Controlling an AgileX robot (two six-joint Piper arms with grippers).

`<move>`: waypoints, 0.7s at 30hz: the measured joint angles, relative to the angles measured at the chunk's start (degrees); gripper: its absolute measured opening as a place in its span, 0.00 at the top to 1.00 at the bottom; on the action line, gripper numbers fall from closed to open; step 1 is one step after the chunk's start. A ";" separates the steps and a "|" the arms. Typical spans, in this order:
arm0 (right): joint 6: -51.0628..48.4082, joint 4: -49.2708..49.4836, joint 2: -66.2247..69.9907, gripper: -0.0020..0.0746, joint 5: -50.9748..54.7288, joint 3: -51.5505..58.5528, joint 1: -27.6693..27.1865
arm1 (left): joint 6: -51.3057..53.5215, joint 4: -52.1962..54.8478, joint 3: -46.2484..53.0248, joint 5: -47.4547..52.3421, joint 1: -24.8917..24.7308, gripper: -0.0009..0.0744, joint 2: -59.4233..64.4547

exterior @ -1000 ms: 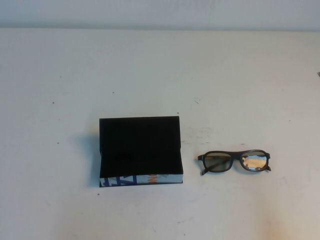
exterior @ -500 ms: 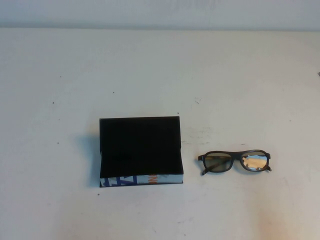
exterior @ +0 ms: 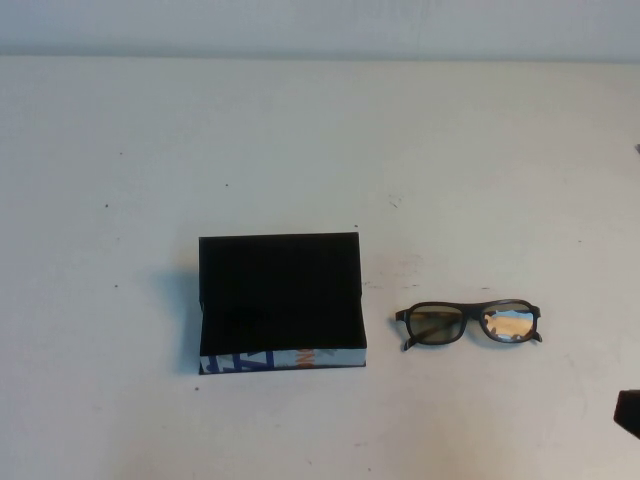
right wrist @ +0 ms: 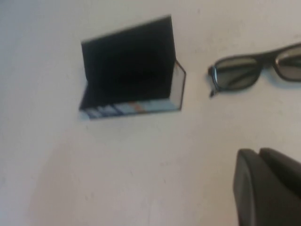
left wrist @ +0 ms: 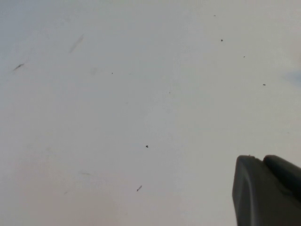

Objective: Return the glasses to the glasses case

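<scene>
Lying beside the open glasses case (exterior: 282, 302), the glasses (exterior: 468, 324).

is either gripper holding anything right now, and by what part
Nothing is held. The glasses lie on the table beside the open glasses case. The right gripper, shut, hangs near them; the left gripper is over bare table.

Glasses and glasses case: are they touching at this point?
Apart. The high view shows bare table between the glasses and the open glasses case; the right wrist view agrees.
</scene>
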 joint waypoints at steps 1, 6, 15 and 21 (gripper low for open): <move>-0.52 -1.70 2.33 0.99 2.41 -1.94 0.00 | 0.00 0.00 0.00 0.00 0.00 0.99 0.00; -5.18 -8.63 14.45 0.99 13.29 -11.73 0.00 | 0.00 0.00 0.00 0.00 0.00 0.99 0.00; -15.35 -13.13 32.12 0.99 15.24 -22.15 9.74 | 0.00 0.00 0.00 0.00 0.00 0.99 0.00; -20.62 -21.06 44.81 0.98 16.17 -31.12 17.97 | 0.00 0.00 0.00 0.00 0.00 0.99 0.00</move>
